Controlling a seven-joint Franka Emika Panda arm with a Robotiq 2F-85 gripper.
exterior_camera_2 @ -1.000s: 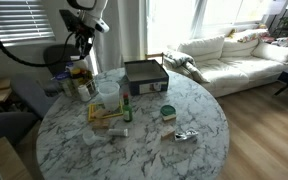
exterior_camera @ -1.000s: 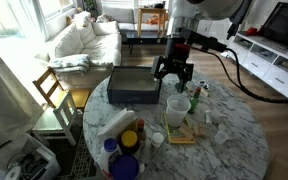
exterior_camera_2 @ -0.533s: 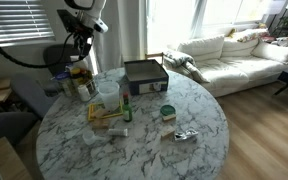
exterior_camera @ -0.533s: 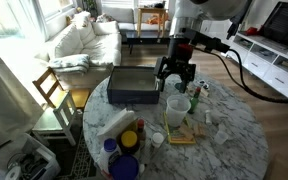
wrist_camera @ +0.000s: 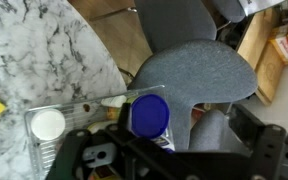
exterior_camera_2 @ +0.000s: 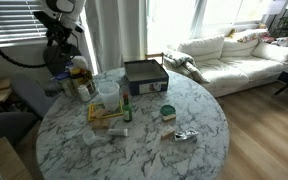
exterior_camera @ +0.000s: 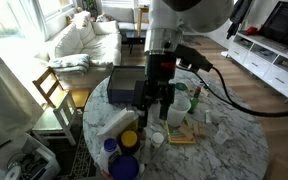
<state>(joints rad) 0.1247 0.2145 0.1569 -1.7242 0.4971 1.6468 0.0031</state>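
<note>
My gripper (exterior_camera: 155, 102) hangs open and empty over the near edge of the round marble table (exterior_camera: 229, 130), just above a cluster of jars. In the wrist view my gripper (wrist_camera: 169, 142) has its dark fingers spread wide, with a blue-lidded jar (wrist_camera: 149, 115) directly below and between them. A white-lidded jar (wrist_camera: 49, 123) stands beside it. In an exterior view the blue-lidded jar (exterior_camera: 111, 146) stands near a yellow-lidded jar (exterior_camera: 130, 138). In the opposite exterior view my gripper (exterior_camera_2: 60, 52) hovers above the jar cluster (exterior_camera_2: 74, 80).
A black box (exterior_camera: 129, 85) lies at the table's far edge. A clear measuring cup (exterior_camera: 177, 105), a small green bottle (exterior_camera_2: 126, 108) and a green-lidded tin (exterior_camera_2: 168, 112) stand nearby. A grey chair (wrist_camera: 199, 65) sits just off the table edge. A white sofa (exterior_camera_2: 224, 55) stands beyond.
My arm has swung away from the black box and measuring cup towards the table edge, and now hangs over the jar cluster. The gripper stays open.
</note>
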